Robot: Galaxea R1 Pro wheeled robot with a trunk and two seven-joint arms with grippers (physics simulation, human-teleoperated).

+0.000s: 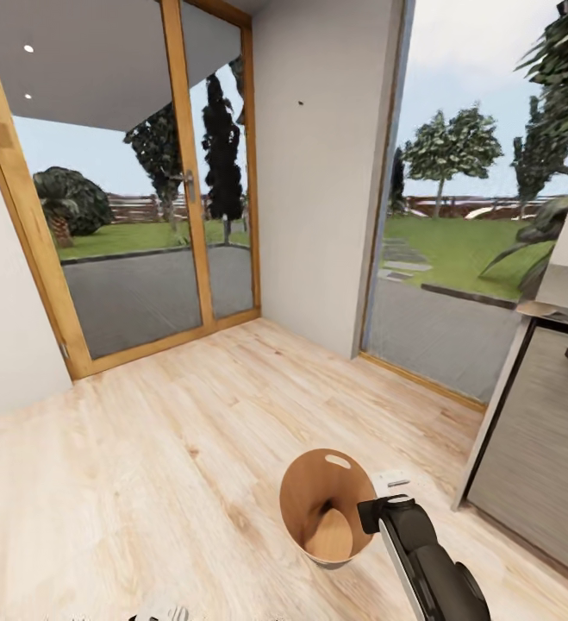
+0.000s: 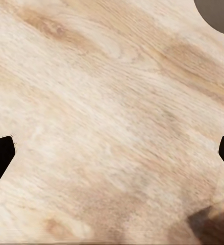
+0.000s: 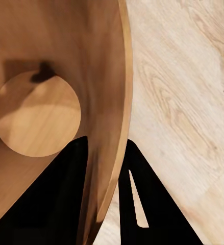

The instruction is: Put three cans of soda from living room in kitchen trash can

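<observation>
Tash can (image 1: 322, 509) is held above the light wood floor (image 1: 146, 483) near the bottom of the head view, right of centre, apparently tipped a little so its copper-brown inside faces the camera; its bottom looks bare, with no soda cans in sight. Going left to right: wood-framed glass doors (image 1: 137, 216) fill the left, a plain wall (image 1: 318, 172) stands in the middle, a tall window comes next, and a grey cabinet (image 1: 533, 448) closes the right edge.

The left gripper (image 2: 112, 153) hangs over bare planks, fingers spread wide with nothing between them. The right gripper (image 3: 102, 194) is pinched on the bin's rim (image 3: 123, 102), one finger inside the wall and one outside.

By my reading, the step in hand is carrying or placing the bin (not yet the cans). Next it calls for setting the bin down upright and stable, letting go of the rim, then heading off for the cans.
</observation>
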